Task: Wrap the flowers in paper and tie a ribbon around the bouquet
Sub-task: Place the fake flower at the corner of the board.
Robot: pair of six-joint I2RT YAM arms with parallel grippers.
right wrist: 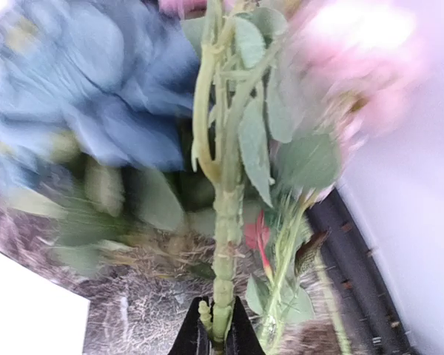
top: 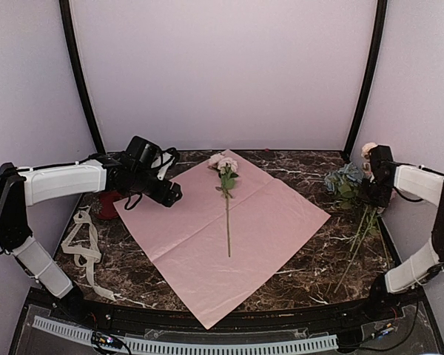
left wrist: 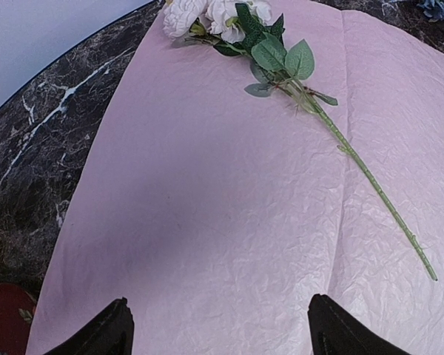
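The paper (top: 229, 229) lies flat on the table, pink face up, also filling the left wrist view (left wrist: 229, 207). One of the flowers (top: 227, 214) rests on it, cream-pink heads (left wrist: 207, 11) far, stem (left wrist: 377, 188) near. My left gripper (top: 174, 196) hovers open over the paper's left corner, nothing between its fingers (left wrist: 111, 325). My right gripper (top: 373, 194) is at the right edge, shut on a thick green stem (right wrist: 223, 244) among the other flowers, beside a blue bloom (right wrist: 96, 96) and a pink bloom (right wrist: 362, 66). The ribbon (top: 85, 248) lies looped at the left. No bouquet is in view.
A small red cup (top: 109, 205) stands left of the paper, under my left arm. More stems (top: 359, 244) trail toward the near right edge. Black frame posts (top: 81, 81) and pale walls close in the back and sides.
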